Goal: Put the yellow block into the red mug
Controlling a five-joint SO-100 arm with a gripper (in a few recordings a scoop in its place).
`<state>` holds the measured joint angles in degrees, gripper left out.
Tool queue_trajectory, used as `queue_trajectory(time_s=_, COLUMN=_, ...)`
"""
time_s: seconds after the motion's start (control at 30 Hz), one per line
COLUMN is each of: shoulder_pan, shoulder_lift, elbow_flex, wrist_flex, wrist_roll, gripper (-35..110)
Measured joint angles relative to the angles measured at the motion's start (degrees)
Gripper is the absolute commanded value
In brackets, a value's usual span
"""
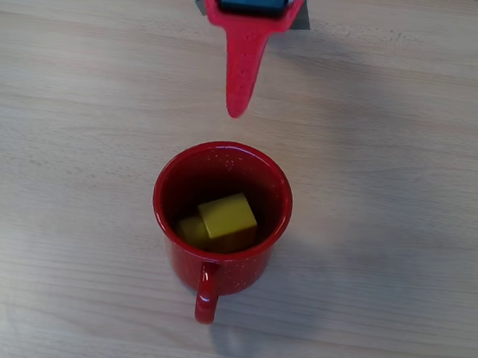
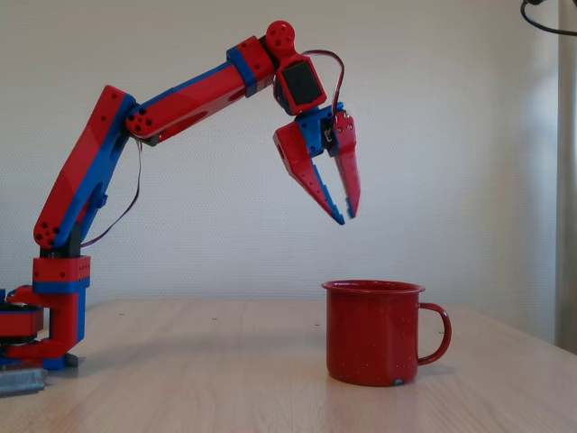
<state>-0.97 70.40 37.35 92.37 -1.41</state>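
Observation:
The yellow block lies tilted inside the red mug, against the wall on the handle side. The speckled mug stands upright on the table, its handle toward the bottom edge in the overhead view and to the right in the fixed view. My gripper hangs well above the mug and a little left of it, pointing down, the fingertips drawn together with nothing between them. From overhead, its red pointed finger ends short of the mug's far rim.
The light wooden table is bare all round the mug. The arm's base is clamped at the table's left end in the fixed view. A pale wall stands behind.

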Motion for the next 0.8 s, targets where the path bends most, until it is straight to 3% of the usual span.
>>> queue_trajectory(time_s=0.17, shoulder_pan=1.9, shoulder_lift=3.2, elbow_flex=6.0, wrist_flex=-4.2, wrist_roll=1.8, gripper=0)
queue_trajectory(time_s=0.37, shoulder_pan=4.7, shoulder_lift=21.2, elbow_flex=14.9, wrist_flex=-8.2, wrist_roll=1.8, gripper=0)
queue_trajectory(time_s=0.6, shoulder_pan=7.8, shoulder_lift=41.8, elbow_flex=44.2, wrist_flex=-22.8, wrist_roll=1.8, gripper=0)
queue_trajectory(time_s=0.8, shoulder_pan=8.0, shoulder_lift=64.2, elbow_flex=68.5, wrist_flex=-27.5, wrist_roll=1.1, gripper=0)
